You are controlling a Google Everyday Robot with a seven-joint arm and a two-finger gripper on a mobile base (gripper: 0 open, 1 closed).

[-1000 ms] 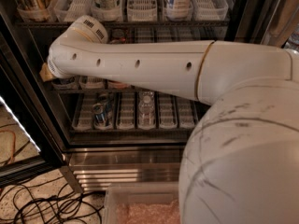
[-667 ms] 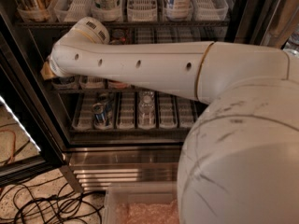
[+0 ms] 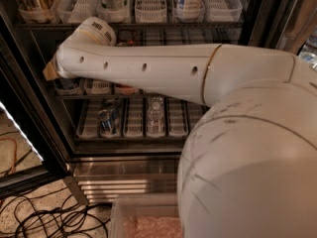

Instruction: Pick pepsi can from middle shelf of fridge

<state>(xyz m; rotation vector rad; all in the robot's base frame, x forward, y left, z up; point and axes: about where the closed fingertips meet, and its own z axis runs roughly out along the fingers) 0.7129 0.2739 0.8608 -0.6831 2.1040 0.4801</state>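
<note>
The fridge point(image 3: 148, 170) stands open in front of me, with its ribbed steel base below. My white arm point(image 3: 148, 71) reaches leftward across the middle shelf point(image 3: 99, 94) and covers most of it. My gripper is hidden behind the arm's far end, inside the shelf at the left. Only the lower edges of white lane trays point(image 3: 97, 87) and a reddish can bottom point(image 3: 126, 89) show under the arm. The pepsi can is hidden behind the arm.
The top shelf point(image 3: 148, 23) holds tall bottles in white trays. The lower shelf holds a dark can point(image 3: 105, 121) and a clear bottle point(image 3: 155, 114). The black door frame point(image 3: 29, 128) is at the left. Cables point(image 3: 44, 217) lie on the floor. A clear bin point(image 3: 143, 217) sits below.
The arm's far end has barely moved. Its near, bulky part has moved left. Nothing else has visibly moved.
</note>
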